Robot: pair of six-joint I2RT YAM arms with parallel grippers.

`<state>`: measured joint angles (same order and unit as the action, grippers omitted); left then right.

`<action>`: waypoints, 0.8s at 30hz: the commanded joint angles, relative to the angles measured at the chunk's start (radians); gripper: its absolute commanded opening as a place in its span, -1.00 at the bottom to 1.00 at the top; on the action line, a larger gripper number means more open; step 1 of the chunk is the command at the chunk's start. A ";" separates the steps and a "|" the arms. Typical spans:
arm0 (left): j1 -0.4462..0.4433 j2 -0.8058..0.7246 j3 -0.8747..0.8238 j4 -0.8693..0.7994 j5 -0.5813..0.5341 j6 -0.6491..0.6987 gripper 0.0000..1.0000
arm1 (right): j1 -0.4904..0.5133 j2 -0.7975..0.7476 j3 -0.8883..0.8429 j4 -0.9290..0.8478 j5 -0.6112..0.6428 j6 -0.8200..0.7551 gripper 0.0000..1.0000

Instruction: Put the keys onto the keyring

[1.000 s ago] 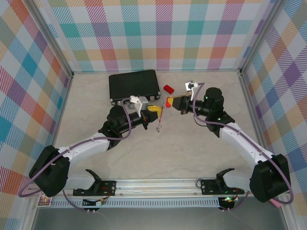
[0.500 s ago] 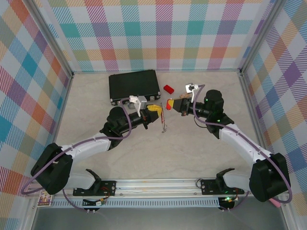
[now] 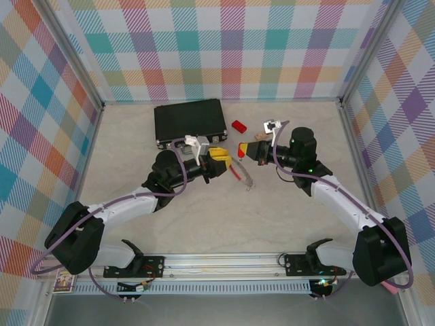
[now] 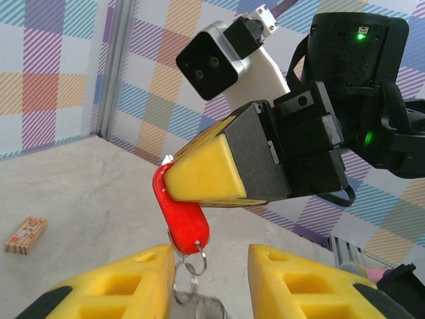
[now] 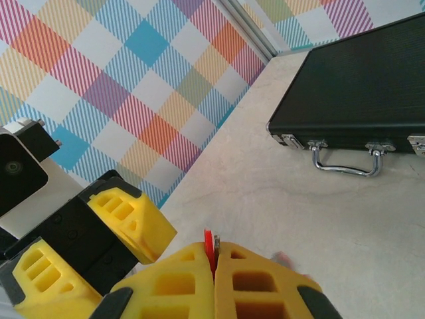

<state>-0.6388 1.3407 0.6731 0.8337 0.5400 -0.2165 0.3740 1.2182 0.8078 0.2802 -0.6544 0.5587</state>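
Pinching the keyring's red fob, dead centre of the left wrist view, with the right gripper (image 4: pixel 176 181) pressed fully closed. Dangling the keyring (image 4: pixel 194 258) straight beneath it, right between the jaws of the left gripper (image 4: pixel 211 269), standing partway open at the bottom edge and gripping nothing.
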 commanded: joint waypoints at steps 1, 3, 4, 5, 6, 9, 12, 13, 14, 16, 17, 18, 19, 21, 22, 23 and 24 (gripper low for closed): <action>0.007 0.028 0.034 0.002 0.047 0.005 -0.33 | -0.003 -0.024 0.040 -0.001 -0.002 -0.024 -1.00; 0.007 0.037 0.035 0.006 0.049 0.003 -0.33 | -0.003 -0.027 0.041 -0.001 0.002 -0.023 -1.00; 0.007 0.041 0.034 0.008 0.049 0.001 -0.33 | -0.003 -0.029 0.041 0.000 0.002 -0.021 -1.00; 0.007 0.044 0.034 0.007 0.051 0.002 -0.33 | -0.003 -0.030 0.042 0.001 0.002 -0.019 -1.00; 0.006 0.047 0.035 0.006 0.052 0.002 -0.33 | -0.003 -0.031 0.042 0.003 0.002 -0.017 -1.00; 0.005 0.055 0.037 -0.001 0.057 0.004 -0.33 | -0.003 -0.032 0.044 0.005 0.004 -0.016 -1.00; 0.004 0.059 0.036 -0.006 0.057 0.008 -0.33 | -0.003 -0.032 0.044 0.010 0.010 -0.008 -1.00; 0.002 0.061 0.036 -0.009 0.057 0.009 -0.33 | -0.003 -0.032 0.044 0.011 0.012 -0.005 -1.00; 0.001 0.063 0.040 -0.012 0.057 0.014 -0.33 | -0.002 -0.031 0.044 0.015 0.014 -0.001 -1.00; -0.002 0.068 0.043 -0.019 0.058 0.017 -0.34 | -0.003 -0.033 0.043 0.016 0.018 0.001 -1.00; -0.004 0.070 0.046 -0.022 0.064 0.020 -0.37 | -0.003 -0.035 0.041 0.018 0.022 0.001 -1.00; -0.005 0.074 0.048 -0.027 0.069 0.023 -0.40 | -0.003 -0.036 0.041 0.018 0.025 0.001 -1.00; -0.007 0.077 0.050 -0.032 0.072 0.024 -0.41 | -0.003 -0.037 0.041 0.017 0.026 0.001 -1.00; -0.012 0.085 0.055 -0.046 0.079 0.031 -0.41 | -0.003 -0.037 0.041 0.018 0.029 0.002 -1.00; -0.014 0.088 0.056 -0.053 0.077 0.034 -0.41 | -0.003 -0.038 0.042 0.019 0.029 0.002 -1.00; -0.016 0.087 0.056 -0.056 0.076 0.038 -0.41 | -0.002 -0.039 0.043 0.020 0.030 0.004 -1.00; -0.015 0.087 0.055 -0.058 0.072 0.040 -0.40 | -0.002 -0.039 0.042 0.020 0.029 0.004 -1.00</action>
<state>-0.6476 1.4227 0.6979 0.7837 0.5873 -0.2047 0.3740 1.2060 0.8097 0.2684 -0.6292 0.5613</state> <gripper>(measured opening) 0.298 0.047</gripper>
